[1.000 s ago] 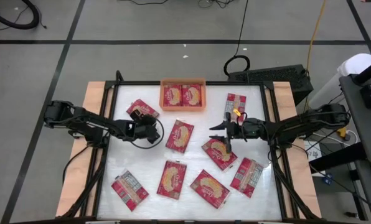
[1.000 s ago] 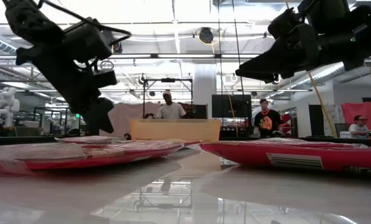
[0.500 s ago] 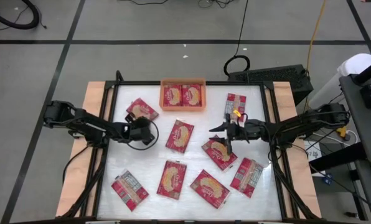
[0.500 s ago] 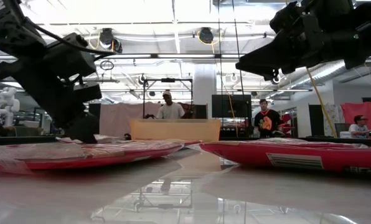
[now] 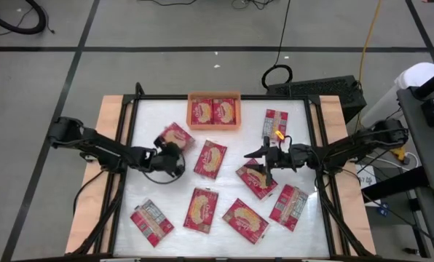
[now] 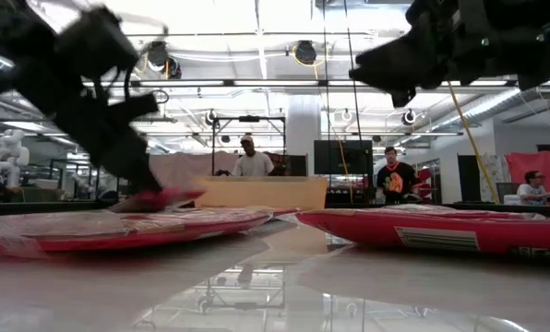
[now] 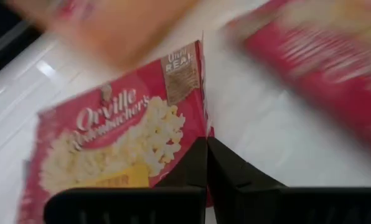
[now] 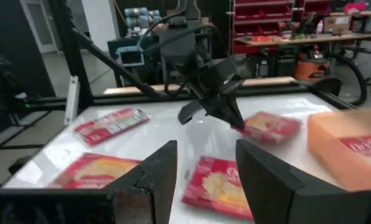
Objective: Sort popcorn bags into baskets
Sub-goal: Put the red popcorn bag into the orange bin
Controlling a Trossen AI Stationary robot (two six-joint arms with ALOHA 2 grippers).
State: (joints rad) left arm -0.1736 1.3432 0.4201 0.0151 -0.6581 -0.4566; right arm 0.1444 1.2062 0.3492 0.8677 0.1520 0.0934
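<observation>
My left gripper (image 5: 174, 148) is shut on one red popcorn bag (image 5: 178, 136), picture face up, at the table's far left near the orange tray (image 5: 214, 97). The tray holds two bags side by side. My right gripper (image 5: 259, 166) is open and empty; it hovers above a bag (image 5: 255, 182) that lies flat at the middle right. Its two fingers stand wide apart in the right wrist view (image 8: 204, 180). Several other bags lie flat on the white table. My left gripper pinches the bag between its two shut fingers at the bag's near edge, by a corner (image 7: 199, 127). The fingers come from the table's left side, slanting down. The bag (image 8: 269, 127) sticks out past the fingers, tilted and lifted clear of the table.
Loose bags lie at the middle (image 5: 210, 159), the front (image 5: 201, 209), the front right (image 5: 245, 220), the front left (image 5: 151, 222), the right (image 5: 288, 206) and the far right (image 5: 275, 122). People stand in the room beyond the table (image 6: 249, 161).
My left gripper has dipped onto the far-left bag, taken hold of it and lifted it. The bag has gone up and a little toward the tray, tilted and clear of the table. My right gripper has risen slightly, still open.
</observation>
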